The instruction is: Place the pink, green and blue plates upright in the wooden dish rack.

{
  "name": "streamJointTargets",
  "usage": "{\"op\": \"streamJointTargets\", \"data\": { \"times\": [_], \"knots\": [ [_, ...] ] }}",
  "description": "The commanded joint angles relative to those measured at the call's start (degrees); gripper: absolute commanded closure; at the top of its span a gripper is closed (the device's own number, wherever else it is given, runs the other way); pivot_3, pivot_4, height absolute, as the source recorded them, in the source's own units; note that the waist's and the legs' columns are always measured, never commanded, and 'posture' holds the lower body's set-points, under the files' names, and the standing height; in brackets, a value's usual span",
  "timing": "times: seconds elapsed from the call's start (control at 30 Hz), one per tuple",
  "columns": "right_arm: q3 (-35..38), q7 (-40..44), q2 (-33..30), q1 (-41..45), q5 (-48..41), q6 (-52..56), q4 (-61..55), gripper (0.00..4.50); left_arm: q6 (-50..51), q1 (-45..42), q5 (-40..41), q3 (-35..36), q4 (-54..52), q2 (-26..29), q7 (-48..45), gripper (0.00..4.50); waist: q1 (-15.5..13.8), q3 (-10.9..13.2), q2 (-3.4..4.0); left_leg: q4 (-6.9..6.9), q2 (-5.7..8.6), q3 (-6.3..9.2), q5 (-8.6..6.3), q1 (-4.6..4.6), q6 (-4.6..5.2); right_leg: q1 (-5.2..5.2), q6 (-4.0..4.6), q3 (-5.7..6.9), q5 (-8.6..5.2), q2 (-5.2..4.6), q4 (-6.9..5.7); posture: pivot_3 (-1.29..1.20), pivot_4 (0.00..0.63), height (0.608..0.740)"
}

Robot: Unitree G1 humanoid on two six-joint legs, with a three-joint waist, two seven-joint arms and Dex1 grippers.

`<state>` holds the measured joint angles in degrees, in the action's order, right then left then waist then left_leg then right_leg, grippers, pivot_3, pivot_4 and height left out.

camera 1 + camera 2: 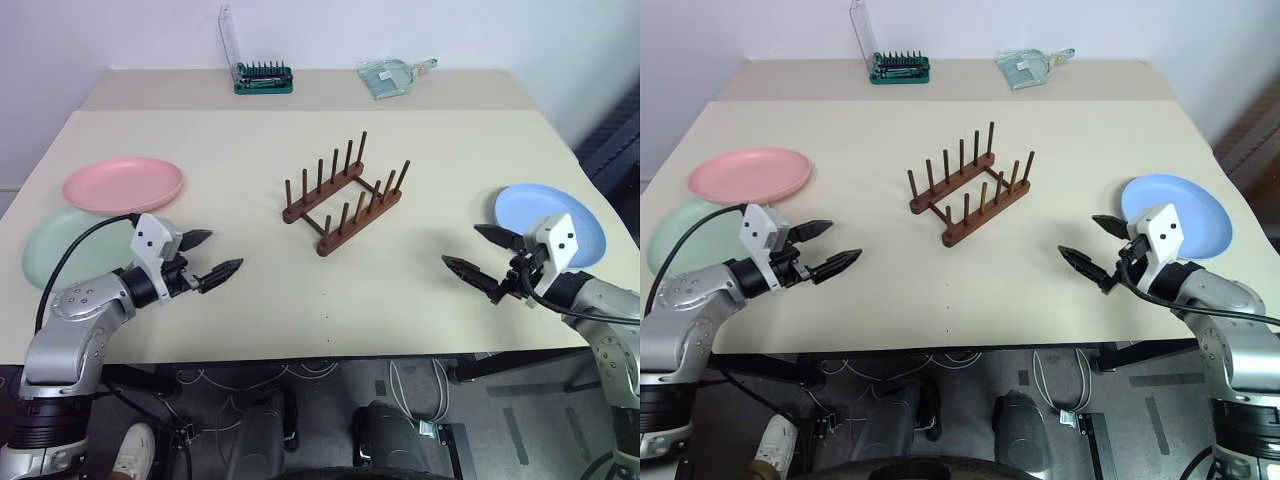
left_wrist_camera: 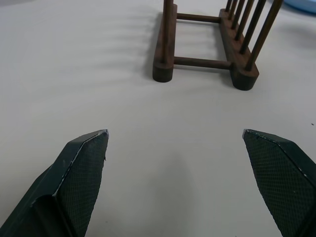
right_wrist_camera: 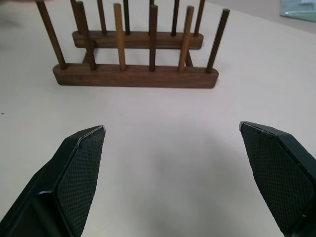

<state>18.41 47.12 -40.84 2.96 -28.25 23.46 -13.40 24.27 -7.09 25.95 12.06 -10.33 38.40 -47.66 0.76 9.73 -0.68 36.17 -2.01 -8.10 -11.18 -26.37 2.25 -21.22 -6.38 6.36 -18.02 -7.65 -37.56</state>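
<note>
Rack first: the wooden dish rack (image 1: 345,195) sits empty near the centre of your head view, on the pale tabletop (image 1: 260,290), set at a slant with its two dark rails and rows of thin upright pegs running toward the upper right of the frame. You have the pink plate (image 1: 122,184) lying flat at the left of the frame, and the green plate (image 1: 70,245) just below it at the left edge, its upper rim tucked under the pink one so the two overlap. The blue plate (image 1: 550,222) lies flat at the far right of the frame, well apart from the other two. Your left claw (image 1: 212,255) hovers above the tabletop in the lower left, just right of the green plate, its two black fingers spread wide and holding nothing, aimed toward the rack. Your right claw (image 1: 482,252) mirrors it in the lower right, just left of the blue plate, fingers likewise spread wide and empty, also aimed toward the middle. In each wrist view you see that arm's own fingers parted with bare tabletop between them and the rack beyond. At the top of the head view, on the far part of the tabletop, a green-based screwdriver bit set (image 1: 262,78) stands with its clear lid raised, and a small clear dustpan-like scoop (image 1: 392,77) lies to its right.
</note>
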Motion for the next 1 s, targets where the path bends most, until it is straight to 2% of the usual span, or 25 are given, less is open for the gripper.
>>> {"op": "streamJointTargets", "data": {
  "times": [0.03, 0.7, 0.8, 1.0],
  "knots": [
    [-0.2, -0.1, -0.8, 2.6, -0.2, -0.1, -0.4, 0.04, -0.7, 0.0, 0.2, 0.1, -2.1, 0.1, 0.2, 0.00, 0.1, 0.0, 0.00, 0.00, 0.00, 0.00, 0.00, 0.00, 0.00, 0.00, 0.00, 0.00, 0.00, 0.00, 0.00, 0.00, 0.150, 0.736],
    [-2.9, -2.2, 1.2, 1.7, -1.1, 2.3, -5.1, 0.04, 0.7, 2.2, -0.4, -2.5, -5.0, 0.3, 0.5, 0.00, 0.0, 0.0, 0.00, 0.00, 0.00, 0.00, -0.01, 0.00, 0.01, 0.00, 0.00, 0.00, 0.00, 0.00, 0.02, 0.00, 0.150, 0.736],
    [-3.6, -2.1, 2.0, 2.5, -0.9, 1.3, -3.8, 0.04, 3.0, 1.2, -0.3, -5.1, -5.9, -0.4, 0.8, 0.00, 0.0, 0.0, 0.01, 0.01, 0.00, 0.00, -0.01, 0.00, 0.02, 0.01, 0.00, 0.00, 0.00, 0.00, 0.02, 0.00, 0.150, 0.736],
    [-5.6, -4.3, 4.3, 2.0, -1.4, 2.4, -7.8, 0.04, -0.4, -2.5, -6.0, -12.3, -1.8, -1.8, 0.5, 0.00, -0.1, 0.0, 0.01, 0.01, 0.01, 0.00, -0.01, -0.01, 0.01, 0.01, 0.00, 0.01, 0.00, 0.01, 0.02, 0.00, 0.150, 0.736]
  ]
}}
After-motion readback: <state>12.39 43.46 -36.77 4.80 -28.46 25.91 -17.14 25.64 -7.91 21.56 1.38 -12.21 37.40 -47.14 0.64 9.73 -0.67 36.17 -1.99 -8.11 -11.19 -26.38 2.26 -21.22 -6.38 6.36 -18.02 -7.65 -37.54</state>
